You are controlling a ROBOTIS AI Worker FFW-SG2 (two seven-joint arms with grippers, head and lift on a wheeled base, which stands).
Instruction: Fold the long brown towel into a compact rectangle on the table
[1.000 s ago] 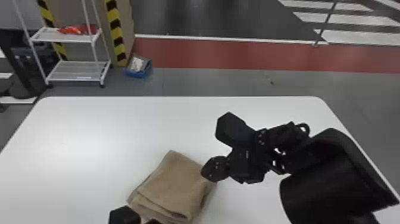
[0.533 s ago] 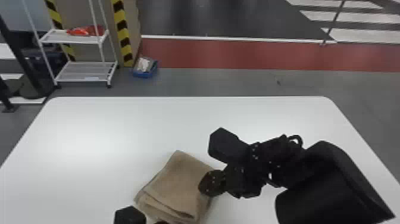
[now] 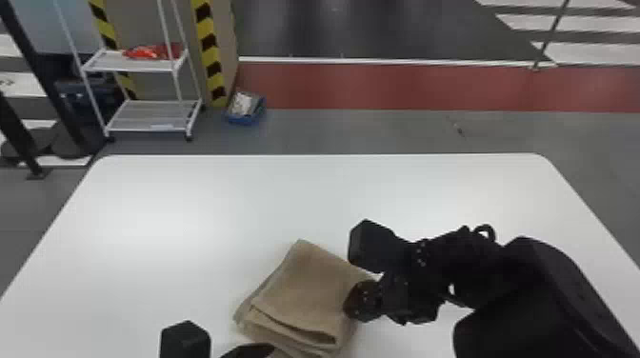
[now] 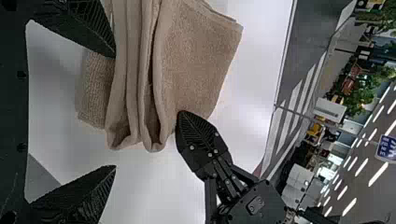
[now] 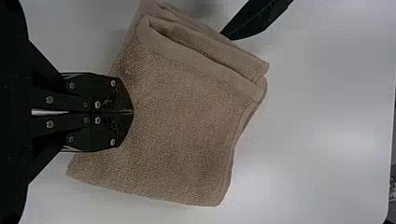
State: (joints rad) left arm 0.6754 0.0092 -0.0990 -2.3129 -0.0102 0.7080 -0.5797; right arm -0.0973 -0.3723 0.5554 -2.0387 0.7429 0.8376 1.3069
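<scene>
Right gripper [image 3: 353, 304] shut, apparently touching folded towel [image 3: 305, 290].

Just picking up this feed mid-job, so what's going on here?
The robot is folding the brown towel on the white table. The towel lies at a slant in a compact, layered stack, its folded edges not quite lined up. The right gripper is shut, its tips at the towel's right side; whether they pinch any cloth, I can't tell. The left gripper is open, with one finger close to the layered edge.
</scene>
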